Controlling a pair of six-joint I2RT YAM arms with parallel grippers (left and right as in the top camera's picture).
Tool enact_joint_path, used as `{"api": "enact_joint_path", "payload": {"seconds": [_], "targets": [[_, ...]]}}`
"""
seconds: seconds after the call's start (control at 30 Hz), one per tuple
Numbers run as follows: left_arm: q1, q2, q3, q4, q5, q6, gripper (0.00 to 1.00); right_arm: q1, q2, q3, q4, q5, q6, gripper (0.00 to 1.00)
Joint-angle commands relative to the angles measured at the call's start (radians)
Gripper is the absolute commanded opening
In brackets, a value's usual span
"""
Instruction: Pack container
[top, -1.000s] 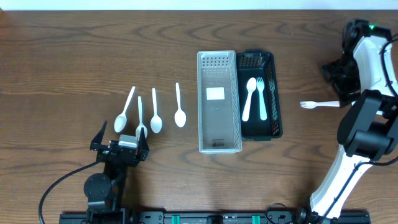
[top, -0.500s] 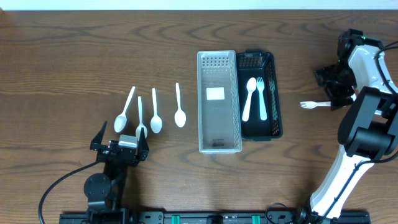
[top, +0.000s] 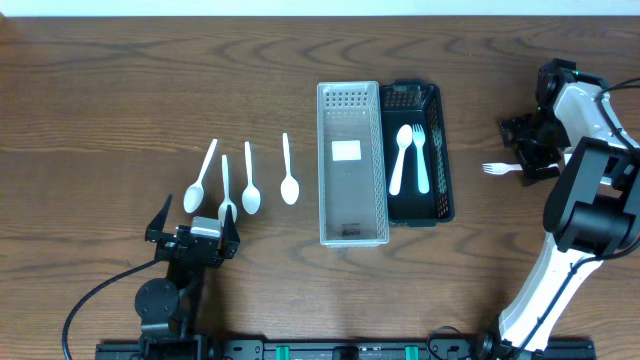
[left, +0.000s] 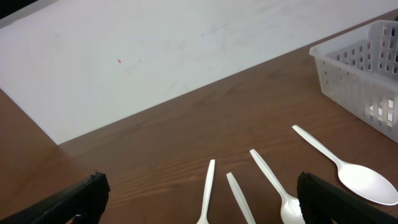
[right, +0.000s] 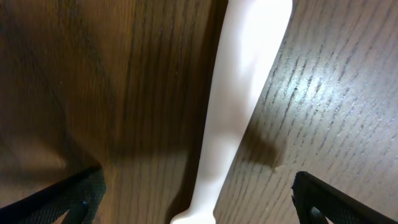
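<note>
A white fork (top: 500, 169) lies on the table at the right, its handle running under my right gripper (top: 530, 152). In the right wrist view the handle (right: 239, 93) lies between the open fingers (right: 62, 199), which stand close above the wood on either side of my right gripper's (right: 199, 202) gap. A black container (top: 446, 190) holds a spoon (top: 402, 150) and a fork (top: 420, 152). Beside it stands a clear container (top: 352, 235). My left gripper (top: 195, 232) rests open at the near left, just short of three spoons (top: 250, 182) and one more utensil (top: 226, 188).
In the left wrist view my left gripper (left: 202, 199) faces the white handles (left: 207, 186) and a spoon bowl (left: 367, 185), with the clear container's corner (left: 367, 68) at right. A white wall borders the table's far edge. A black cable trails by the left arm's base (top: 100, 295).
My right gripper has moved left and toward the near edge, coming over the fork's handle. The left arm and the utensils have not moved.
</note>
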Motion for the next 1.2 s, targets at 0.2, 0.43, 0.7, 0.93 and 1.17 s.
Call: {"api": "enact_joint_path", "payload": {"seconds": [0.2, 0.43, 0.7, 0.93, 1.17], "targets": [[0.006, -0.005, -0.017, -0.033, 0.015, -0.009, 0.98, -0.007, -0.019, -0.085, 0.087, -0.056, 0.045, 0.99], [0.006, -0.005, -0.017, -0.033, 0.015, -0.009, 0.98, -0.008, -0.019, -0.113, 0.066, -0.043, 0.089, 0.99], [0.006, -0.005, -0.017, -0.033, 0.015, -0.009, 0.98, -0.023, -0.019, -0.124, 0.046, -0.023, 0.099, 0.99], [0.006, -0.005, -0.017, -0.033, 0.015, -0.009, 0.98, -0.024, -0.019, -0.134, 0.067, 0.021, 0.062, 0.99], [0.006, -0.005, -0.017, -0.033, 0.015, -0.009, 0.98, -0.024, -0.019, -0.143, 0.090, 0.020, 0.054, 0.99]]}}
